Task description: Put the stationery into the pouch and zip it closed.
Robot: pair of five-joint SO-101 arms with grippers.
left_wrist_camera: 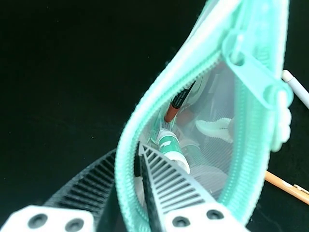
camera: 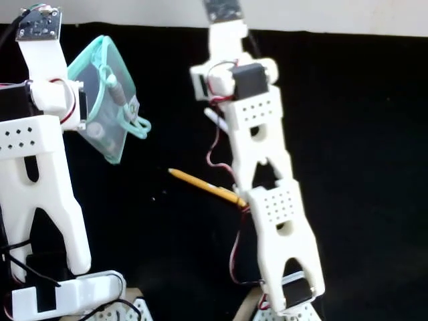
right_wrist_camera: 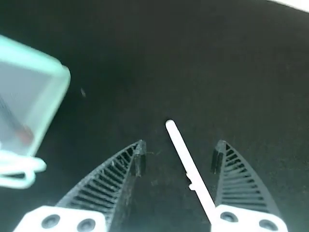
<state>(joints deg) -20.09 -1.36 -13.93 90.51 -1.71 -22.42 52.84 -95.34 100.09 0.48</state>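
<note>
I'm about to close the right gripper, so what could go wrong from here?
The white pen lies nearer one finger of the open right gripper, so closing may flick it. The pouch hangs by its rim from the left gripper, its mouth narrow; a pushed pen could tug it loose.

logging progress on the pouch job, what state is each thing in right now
pouch: unzipped, held up by its rim
left claw: shut on the pouch rim
right claw: open, straddling the white pen
white pen: flat on the table, not gripped
pencil: flat on the table, outside the pouch
red pen: already inside the pouch
</note>
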